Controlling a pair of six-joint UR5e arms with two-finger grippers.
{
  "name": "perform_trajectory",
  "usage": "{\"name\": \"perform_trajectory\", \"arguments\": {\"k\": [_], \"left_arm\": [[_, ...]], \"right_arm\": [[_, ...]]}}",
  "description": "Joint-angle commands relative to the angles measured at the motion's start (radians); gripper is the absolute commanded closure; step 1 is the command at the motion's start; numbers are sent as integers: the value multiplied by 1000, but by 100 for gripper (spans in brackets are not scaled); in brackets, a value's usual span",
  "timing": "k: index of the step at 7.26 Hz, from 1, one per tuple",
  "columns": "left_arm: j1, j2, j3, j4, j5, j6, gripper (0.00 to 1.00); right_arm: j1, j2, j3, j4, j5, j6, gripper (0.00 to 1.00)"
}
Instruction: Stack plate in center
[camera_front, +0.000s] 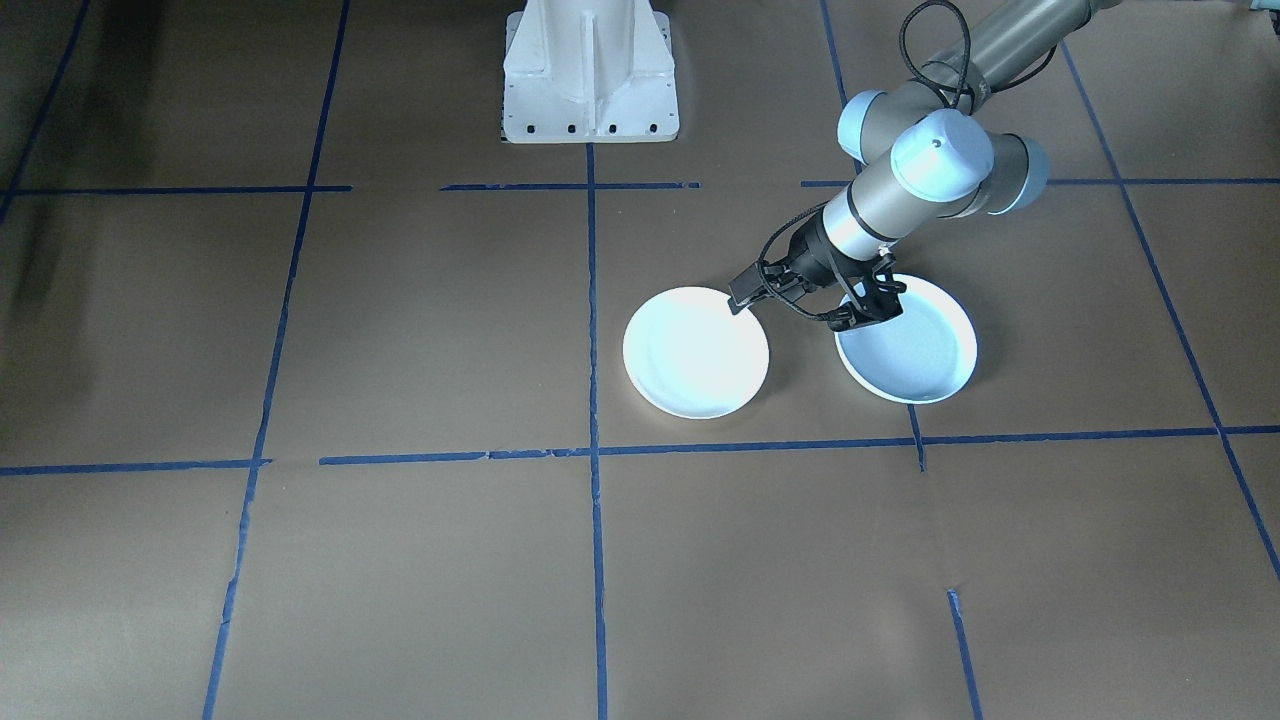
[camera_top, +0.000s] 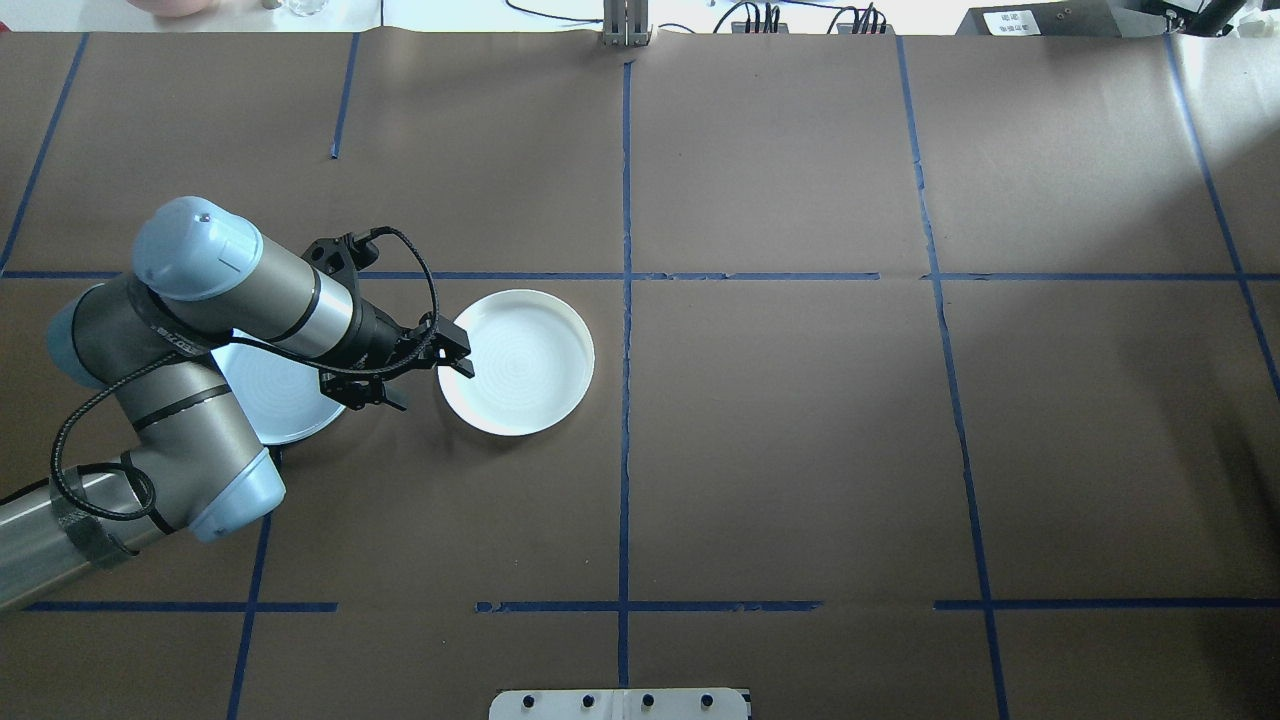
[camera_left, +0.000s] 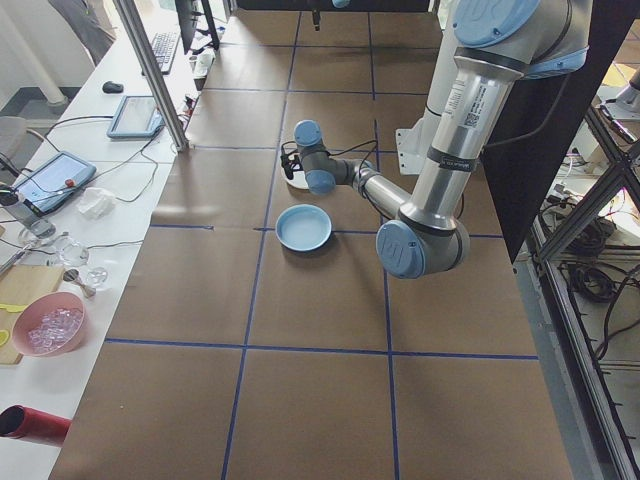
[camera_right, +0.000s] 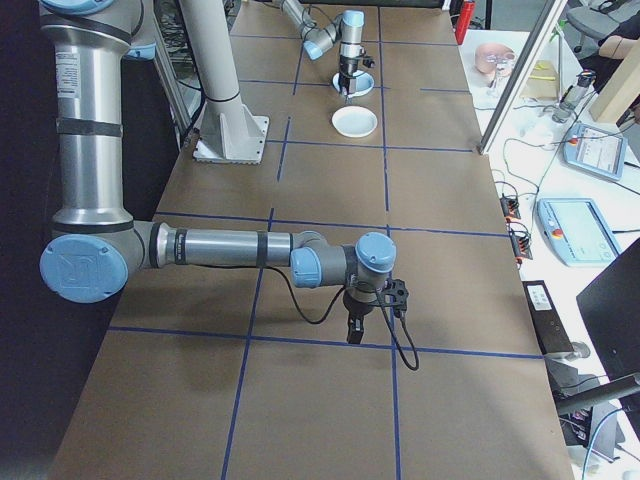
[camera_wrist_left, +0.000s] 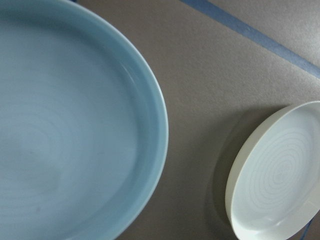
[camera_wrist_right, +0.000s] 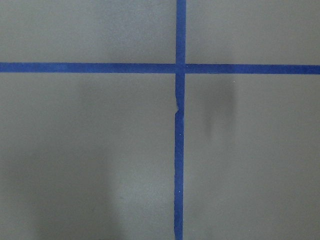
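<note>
Two plates flat on the brown worktop (camera_top: 800, 450), side by side and apart, not stacked. White plate (camera_top: 520, 361) taken as landmark: resting just to the robot's left of the middle blue tape line (camera_top: 626, 400), rim up. Light blue plate (camera_front: 915, 345) farther to the robot's left of the white plate, a strip of bare paper between the two, partly hidden under the arm from overhead. Left tool (camera_top: 452, 353) tilted low, right at the white plate's rim on the side facing the blue plate; spread or pinching, cannot tell. Right tool (camera_right: 354, 330) far from the white plate, toward the other end of the worktop, pointing down above a crossing of tape lines; seen only from the side, so state cannot be told.
</note>
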Motion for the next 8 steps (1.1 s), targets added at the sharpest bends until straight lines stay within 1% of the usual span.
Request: {"name": "perform_trajectory", "arguments": {"k": [1,3,4,5,6,7,8], "left_arm": [[22,-35,-3,102,101,79,9],[32,-42,12,114,153,104,9],[32,-56,28,114,194,106,11],[32,-64,35,115,195,115,12],[32,-64,34,117,195,116,19],[32,-64,34,117,195,116,34],[40,-62,34,115,196,116,43]], "right_arm": [[0,-1,1,0,0,0,0],[0,-1,1,0,0,0,0],[0,-1,1,0,0,0,0],[0,1,1,0,0,0,0],[0,-1,1,0,0,0,0],[0,1,1,0,0,-2,0],[0,-1,1,0,0,0,0]]}}
